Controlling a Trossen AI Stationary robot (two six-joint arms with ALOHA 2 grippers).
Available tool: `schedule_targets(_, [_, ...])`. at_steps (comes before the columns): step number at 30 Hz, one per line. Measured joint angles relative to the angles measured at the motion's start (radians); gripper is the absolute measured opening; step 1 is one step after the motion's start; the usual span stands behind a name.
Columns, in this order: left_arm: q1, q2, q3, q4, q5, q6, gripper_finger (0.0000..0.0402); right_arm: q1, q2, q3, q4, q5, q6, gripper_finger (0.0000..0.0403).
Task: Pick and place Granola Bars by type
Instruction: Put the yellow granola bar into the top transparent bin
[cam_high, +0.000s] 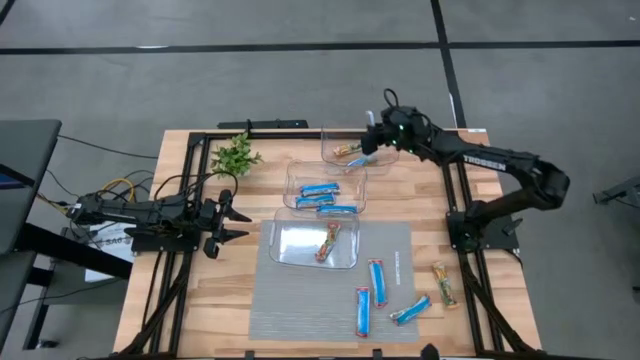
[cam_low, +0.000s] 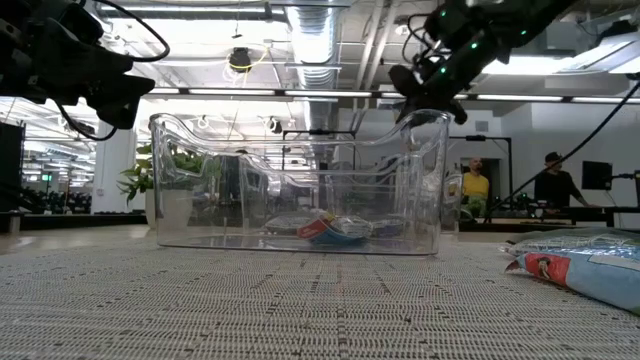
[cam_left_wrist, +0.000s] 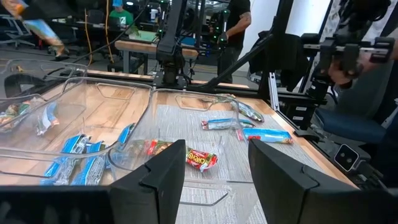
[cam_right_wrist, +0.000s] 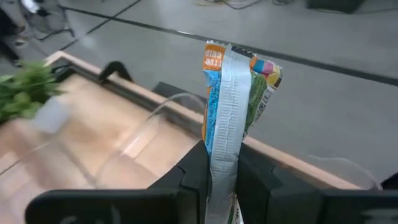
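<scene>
Clear bins (cam_high: 325, 190) already hold several sorted bars, the right gripper (cam_right_wrist: 222, 168) pinches another granola bar (cam_right_wrist: 233, 93) at upper centre, four (cam_high: 377, 280) remain on or beside the mat.

"TROSSEN", seemingly, along the right arm (cam_high: 487, 157).

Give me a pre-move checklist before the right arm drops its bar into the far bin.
1. Grip: right gripper is shut on a multicoloured granola bar, which stands upright between the fingers. Ok.
2. Position: in the high view the right gripper is over the far bin. Ok.
3. Type match: the far bin already holds an orange-brown bar; whether the held one is the same type, cannot tell.
4. Left gripper is open, parked at the table's left side, away from the bins. Ok.
5. Bars left to sort: loose bars on the grey mat, such as a blue bar. Not ok.
</scene>
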Motion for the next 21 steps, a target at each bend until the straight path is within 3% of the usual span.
schedule_targets(14, [0.0, 0.0, 0.0, 0.0, -0.003, 0.0, 0.0168, -0.041, 0.062, 0.07, -0.037, 0.001, -0.083, 0.006])
schedule_targets(21, [0.0, 0.0, 0.0, 0.0, -0.004, 0.0, 0.0168, -0.051, 0.062, 0.07, -0.124, 0.001, -0.122, 0.0121])
